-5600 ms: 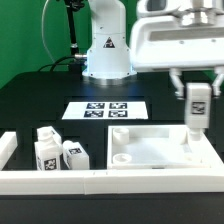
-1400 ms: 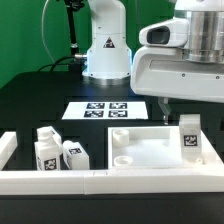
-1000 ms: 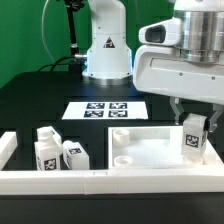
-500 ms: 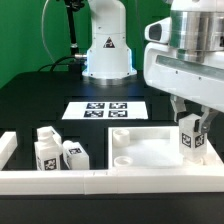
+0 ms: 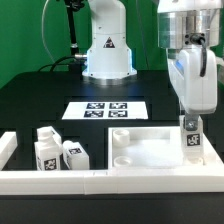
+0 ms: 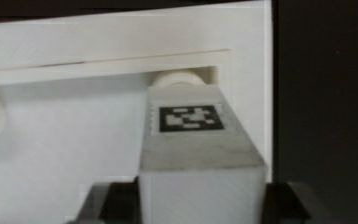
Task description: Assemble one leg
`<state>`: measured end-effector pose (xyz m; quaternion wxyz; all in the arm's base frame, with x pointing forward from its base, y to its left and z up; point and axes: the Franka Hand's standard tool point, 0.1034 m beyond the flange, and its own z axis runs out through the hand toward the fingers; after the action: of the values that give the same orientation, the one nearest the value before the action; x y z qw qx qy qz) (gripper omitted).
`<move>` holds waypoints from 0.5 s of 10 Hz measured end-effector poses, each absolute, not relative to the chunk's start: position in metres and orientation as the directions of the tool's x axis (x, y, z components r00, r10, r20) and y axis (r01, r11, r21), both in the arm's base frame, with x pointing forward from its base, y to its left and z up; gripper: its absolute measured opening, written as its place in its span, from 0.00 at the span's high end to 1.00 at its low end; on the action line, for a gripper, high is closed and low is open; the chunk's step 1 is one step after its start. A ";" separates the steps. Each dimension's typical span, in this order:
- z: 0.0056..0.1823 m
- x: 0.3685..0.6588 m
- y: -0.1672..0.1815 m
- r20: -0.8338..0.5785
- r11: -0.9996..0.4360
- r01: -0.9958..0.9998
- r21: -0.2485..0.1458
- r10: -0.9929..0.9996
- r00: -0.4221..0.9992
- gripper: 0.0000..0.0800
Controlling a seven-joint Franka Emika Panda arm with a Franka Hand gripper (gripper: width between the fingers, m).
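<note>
The leg, a white square post with a marker tag, stands upright at the near corner of the flat white slab on the exterior view's right. My gripper comes down from above and is shut on the leg's upper part. In the wrist view the leg fills the gap between my two dark fingers. Its narrower stub meets the slab at a corner hole. How deep the stub sits is hidden.
Several spare legs stand at the exterior view's left behind the white front rail. The marker board lies behind the slab. The robot base stands at the back.
The leg came down onto the slab's corner earlier. Over the last second my wrist has turned about its upright axis with the leg between the fingers. The leg stays at the same corner.
</note>
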<state>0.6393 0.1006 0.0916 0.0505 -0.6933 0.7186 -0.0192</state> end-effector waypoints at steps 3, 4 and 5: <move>0.096 0.642 0.113 0.036 -0.457 -0.888 -0.057 -0.889 0.456 0.26; 0.095 0.641 0.119 0.049 -0.567 -0.822 -0.061 -0.824 0.564 0.21; 0.092 0.638 0.118 0.060 -0.628 -0.775 -0.065 -0.778 0.625 0.21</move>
<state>0.6377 0.1183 0.0924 0.0166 -0.9014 0.4308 -0.0410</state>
